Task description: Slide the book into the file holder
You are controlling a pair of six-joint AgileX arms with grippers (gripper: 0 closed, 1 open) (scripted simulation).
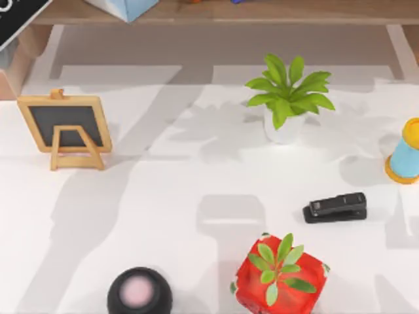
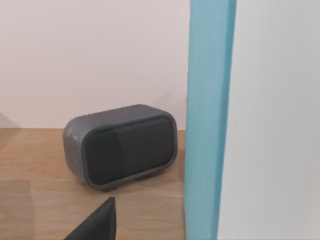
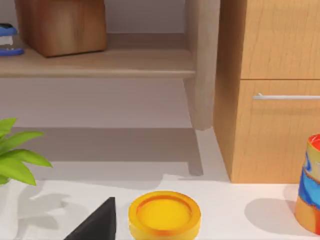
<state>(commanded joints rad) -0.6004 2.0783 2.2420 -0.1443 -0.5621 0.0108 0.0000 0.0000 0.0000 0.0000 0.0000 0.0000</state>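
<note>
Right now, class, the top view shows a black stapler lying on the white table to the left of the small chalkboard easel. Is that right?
Not quite. The black stapler does lie on the white table, but it is to the right of the small chalkboard easel, not the left. The top view shows the easel near the left edge and the stapler well over on the right.

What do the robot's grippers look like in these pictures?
Little of them is in view. The left wrist view has a dark grey, matte, wedge-shaped finger tip of the left gripper at its edge; the right wrist view has a like one. No cables or markings are seen.
</note>
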